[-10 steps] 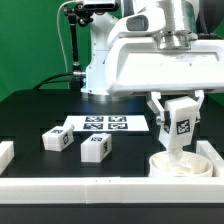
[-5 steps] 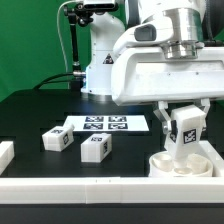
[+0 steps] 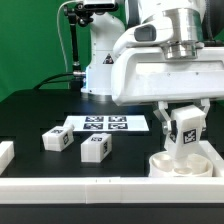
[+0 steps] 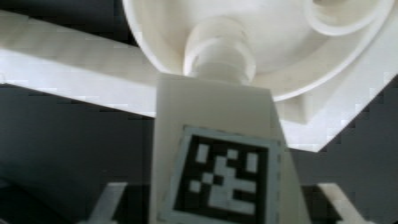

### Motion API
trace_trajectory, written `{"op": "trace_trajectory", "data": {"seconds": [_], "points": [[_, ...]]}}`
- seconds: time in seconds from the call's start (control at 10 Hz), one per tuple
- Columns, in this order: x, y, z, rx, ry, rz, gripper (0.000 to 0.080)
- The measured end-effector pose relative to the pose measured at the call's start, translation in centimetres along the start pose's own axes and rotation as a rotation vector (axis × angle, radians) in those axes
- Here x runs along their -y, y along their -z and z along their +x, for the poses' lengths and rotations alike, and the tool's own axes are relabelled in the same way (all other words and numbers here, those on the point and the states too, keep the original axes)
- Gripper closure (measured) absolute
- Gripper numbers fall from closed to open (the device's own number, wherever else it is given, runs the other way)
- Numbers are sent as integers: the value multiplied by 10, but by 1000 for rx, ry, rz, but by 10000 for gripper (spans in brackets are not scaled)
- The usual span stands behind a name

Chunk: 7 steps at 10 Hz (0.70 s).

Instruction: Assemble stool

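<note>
Black table [image 3: 30, 115], and the gripper [image 3: 184, 120] clamps one leg [image 4: 222, 150] upright, its tip meeting the seat [image 3: 172, 166] at the exterior view's right, two more legs [image 3: 54, 141] [image 3: 93, 148] loose beside the marker board [image 3: 105, 124].

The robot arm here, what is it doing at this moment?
The gripper holds one stool leg upright, its lower end meeting the round seat at the exterior view's right. Whether it is fully joined, I cannot tell. Two other legs lie loose on the table beside the marker board.
</note>
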<state>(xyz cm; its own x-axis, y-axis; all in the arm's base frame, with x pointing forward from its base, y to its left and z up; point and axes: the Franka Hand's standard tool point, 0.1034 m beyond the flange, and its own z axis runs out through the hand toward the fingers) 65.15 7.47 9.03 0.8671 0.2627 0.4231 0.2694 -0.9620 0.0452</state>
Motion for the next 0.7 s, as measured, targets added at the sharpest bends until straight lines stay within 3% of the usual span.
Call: {"op": "trace_trajectory", "data": {"seconds": [0.7], "points": [[6,-7,-2,-9,5,0,475]]}}
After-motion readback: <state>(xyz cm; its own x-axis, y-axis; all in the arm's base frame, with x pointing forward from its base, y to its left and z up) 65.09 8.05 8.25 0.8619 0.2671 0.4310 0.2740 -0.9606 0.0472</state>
